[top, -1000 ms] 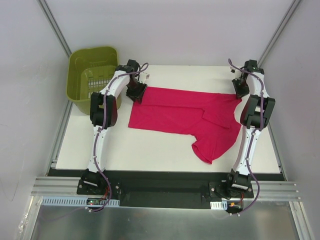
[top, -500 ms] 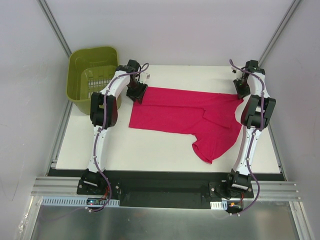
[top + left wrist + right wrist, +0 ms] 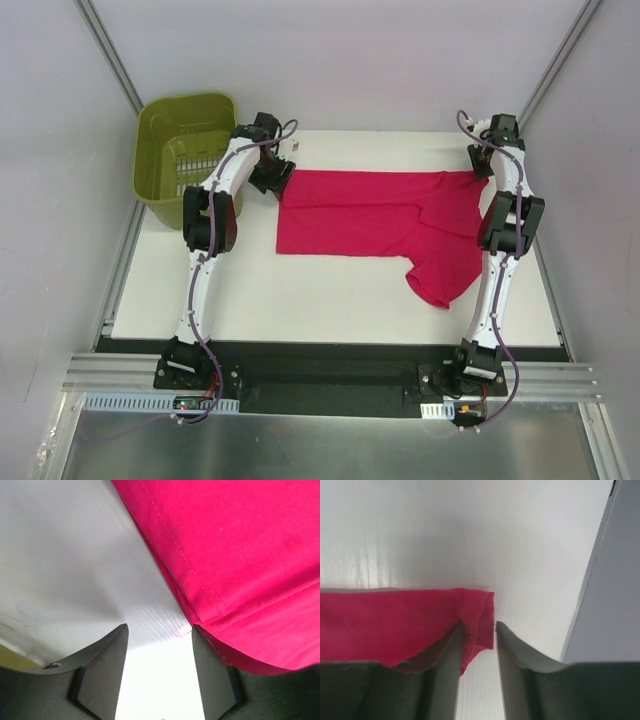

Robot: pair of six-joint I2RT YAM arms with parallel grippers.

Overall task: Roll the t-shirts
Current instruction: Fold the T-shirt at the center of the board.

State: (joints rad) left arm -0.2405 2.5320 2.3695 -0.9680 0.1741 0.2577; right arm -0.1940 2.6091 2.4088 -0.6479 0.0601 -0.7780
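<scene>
The magenta-red t-shirt (image 3: pixel 375 213) lies spread across the far half of the white table, with one sleeve (image 3: pixel 443 280) trailing toward the near right. My left gripper (image 3: pixel 272 176) is open and empty, just off the shirt's far left corner. In the left wrist view the hem (image 3: pixel 200 590) lies beside my right finger (image 3: pixel 212 675), not between the jaws. My right gripper (image 3: pixel 483 163) is at the shirt's far right corner. Its jaws stand a narrow gap apart, with the hem corner (image 3: pixel 479 615) between them, against the left finger (image 3: pixel 445 680).
A green plastic basket (image 3: pixel 183 155) stands on the table's far left corner. Grey walls and a metal frame close in on both sides, and the right wall (image 3: pixel 610 605) is close beside my right gripper. The black base rail (image 3: pixel 320 375) runs along the near edge.
The shirt has slid right and away and now lies flatter. Its left corner has come out from under my left gripper. My right gripper has moved a little farther away.
</scene>
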